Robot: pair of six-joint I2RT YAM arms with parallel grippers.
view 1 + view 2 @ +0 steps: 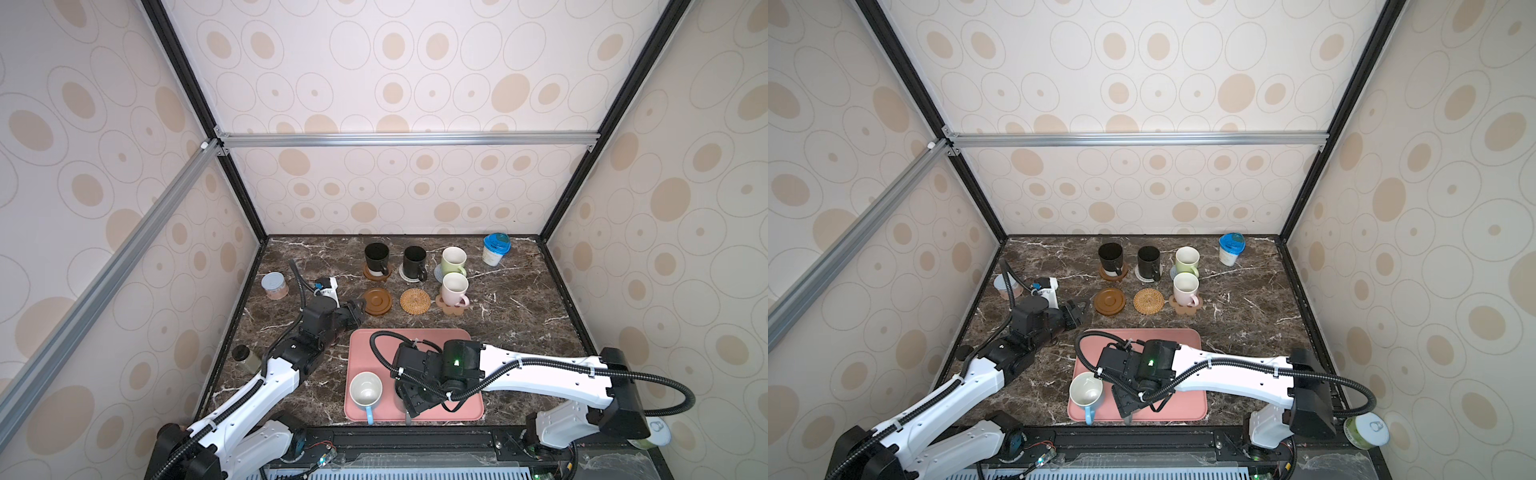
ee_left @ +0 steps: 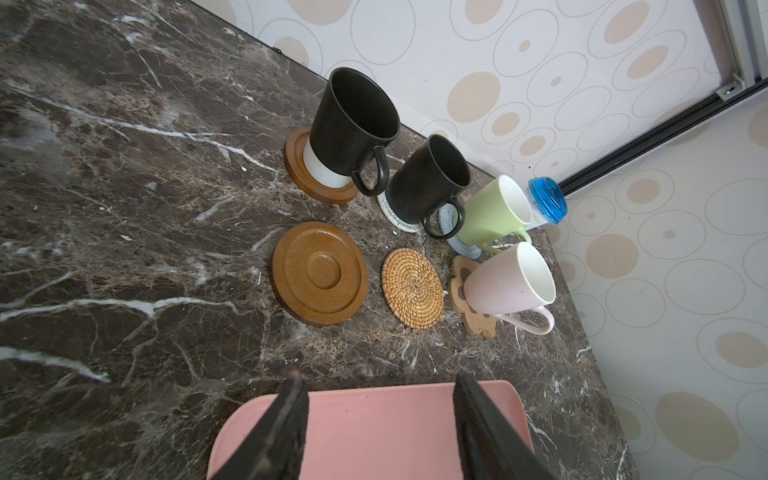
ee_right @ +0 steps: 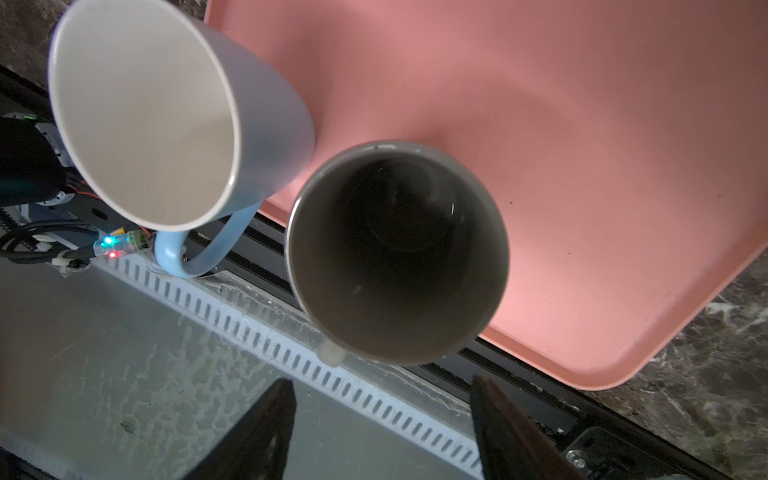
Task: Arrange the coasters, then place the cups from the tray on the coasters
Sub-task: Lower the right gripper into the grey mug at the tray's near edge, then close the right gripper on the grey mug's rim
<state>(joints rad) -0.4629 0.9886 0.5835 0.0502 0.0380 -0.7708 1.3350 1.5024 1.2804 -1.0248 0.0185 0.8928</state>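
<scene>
Diffuse, even light filled the cell: the patterned walls (image 1: 415,83) read bright and the dark marble table (image 1: 519,299) dim. Both top views were slightly soft. In the right wrist view the light blue cup (image 3: 141,112) had a nearly washed-out white inside. The dark grey cup (image 3: 395,249) was murky within and cast a soft shadow on the tray (image 3: 582,124). The fingers (image 3: 266,432) of the right gripper (image 3: 382,386) were blurred. In the left wrist view, wide-angle stretch tilted the pale pink cup (image 2: 507,282) outward.
</scene>
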